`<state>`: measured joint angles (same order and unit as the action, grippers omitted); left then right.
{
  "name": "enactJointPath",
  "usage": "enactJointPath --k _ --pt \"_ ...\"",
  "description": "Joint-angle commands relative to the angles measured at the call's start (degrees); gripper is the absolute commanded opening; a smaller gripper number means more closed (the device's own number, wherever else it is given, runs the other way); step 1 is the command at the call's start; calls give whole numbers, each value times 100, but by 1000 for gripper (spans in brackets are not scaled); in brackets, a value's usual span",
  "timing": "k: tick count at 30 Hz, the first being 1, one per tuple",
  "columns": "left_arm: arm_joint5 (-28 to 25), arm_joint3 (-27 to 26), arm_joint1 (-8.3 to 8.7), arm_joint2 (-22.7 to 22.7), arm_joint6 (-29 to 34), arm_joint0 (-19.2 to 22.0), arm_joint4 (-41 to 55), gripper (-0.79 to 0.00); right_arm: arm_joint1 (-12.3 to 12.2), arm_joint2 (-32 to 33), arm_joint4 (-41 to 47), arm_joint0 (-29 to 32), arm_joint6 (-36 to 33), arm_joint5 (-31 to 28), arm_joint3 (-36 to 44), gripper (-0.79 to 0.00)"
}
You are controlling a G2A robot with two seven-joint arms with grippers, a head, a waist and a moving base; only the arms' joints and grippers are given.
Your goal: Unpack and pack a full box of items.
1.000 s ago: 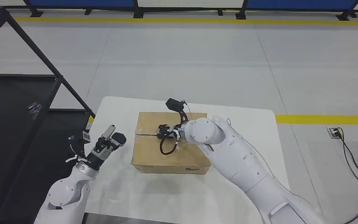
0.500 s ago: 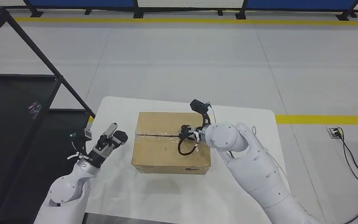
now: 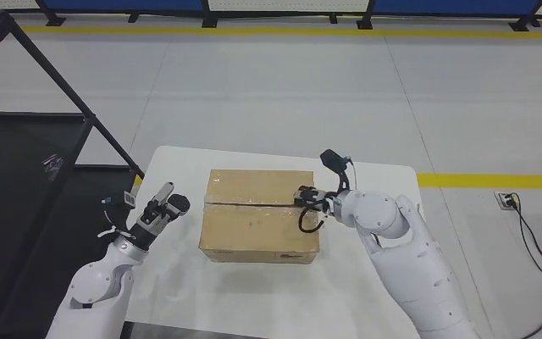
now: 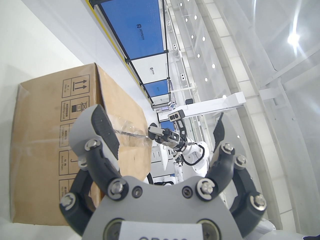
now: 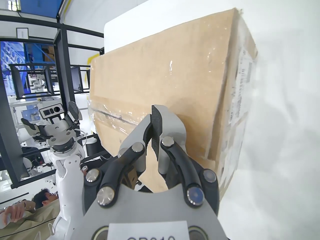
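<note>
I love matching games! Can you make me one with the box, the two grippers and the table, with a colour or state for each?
Things:
1. box
2. left gripper
3. right gripper
4. table

Colour or state:
A. shut, at the taped seam
B. white
C. brown, taped closed
D. open, apart from the box

Pairs: 1-C, 2-D, 3-A, 4-B

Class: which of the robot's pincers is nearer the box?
Right. The right pincer sits at the right edge of the box; the left pincer hangs off the opposite side, with a gap between it and the box.
</note>
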<state>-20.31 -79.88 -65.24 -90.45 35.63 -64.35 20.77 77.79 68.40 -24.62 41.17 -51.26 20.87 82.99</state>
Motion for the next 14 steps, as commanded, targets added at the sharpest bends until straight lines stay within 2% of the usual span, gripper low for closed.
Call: enactJointPath --k 1,8,9,11,12,13,14 --pt "4 12 8 -38 -5 20 13 0 -54 226 -7 225 28 -58 285 -785" --pt "-47 10 42 -257 -97 0 73 0 -226 1196 199 1242 652 -677 1275 -785" --pt "-46 5 48 -288 -101 -16 72 0 -242 1323 234 1396 800 -801 1384 -733" --pt "-37 1 62 -362 -122 -44 60 0 -268 1549 399 1673 1039 -1130 1552 -465" --pt "-29 -12 67 -384 -129 -57 48 0 -276 1641 506 1800 1168 -1313 1603 -154" --pt "-24 -37 72 -399 -131 -73 22 0 -283 1710 561 1909 1310 -1493 1641 0" --pt "-9 -69 75 -406 -124 -94 22 0 -288 1747 602 2007 1430 -1685 1673 0"
